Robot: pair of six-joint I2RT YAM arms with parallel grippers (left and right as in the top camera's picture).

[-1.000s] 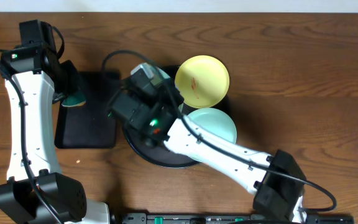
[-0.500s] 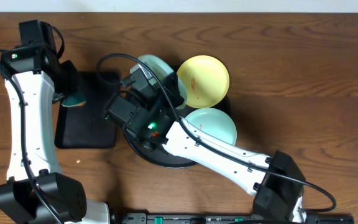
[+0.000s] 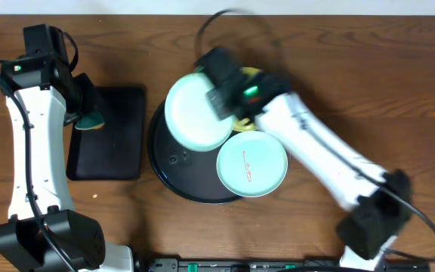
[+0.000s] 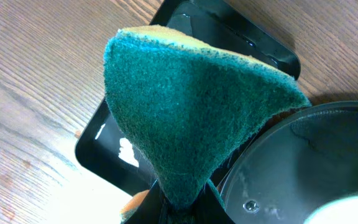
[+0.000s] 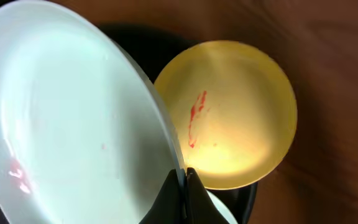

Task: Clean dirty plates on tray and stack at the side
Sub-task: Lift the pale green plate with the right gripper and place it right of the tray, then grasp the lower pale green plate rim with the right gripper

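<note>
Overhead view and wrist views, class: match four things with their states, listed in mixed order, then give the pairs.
Things:
1. teal sponge
2. yellow plate
3. left mint plate
4. right mint plate

States:
A. gripped by its rim in the right claw
B. pinched in the left claw
C. lying flat, uncovered, on the round black tray
D. mostly hidden beneath the right arm from overhead

Pairs: 1-B, 2-D, 3-A, 4-C

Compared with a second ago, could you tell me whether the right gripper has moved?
Yes: the right gripper, gripping a mint plate, swung rightward across the round tray.
</note>
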